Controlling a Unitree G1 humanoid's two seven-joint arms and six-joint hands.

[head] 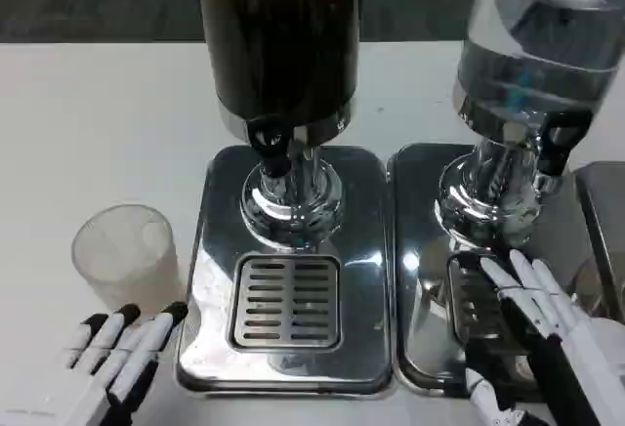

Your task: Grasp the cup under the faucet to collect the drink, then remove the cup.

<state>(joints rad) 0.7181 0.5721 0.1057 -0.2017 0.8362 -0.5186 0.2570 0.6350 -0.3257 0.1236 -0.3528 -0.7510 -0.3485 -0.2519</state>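
A clear plastic cup (pixel 127 248) stands upright on the white table, left of the dark drink dispenser (pixel 278 35). The dispenser's black faucet lever (pixel 269 143) hangs above a slotted drip grate (pixel 285 299), and nothing stands on the grate. My left hand (pixel 112 358) lies low at the front left, just below the cup, fingers extended and apart, holding nothing. My right hand (pixel 547 338) hovers over the drip grate of the clear dispenser (pixel 532 45) at the right, fingers spread, empty.
Both dispensers stand on shiny metal bases (pixel 210 279) side by side. A third metal base (pixel 601 221) shows at the right edge. The white table stretches open to the left and behind the cup.
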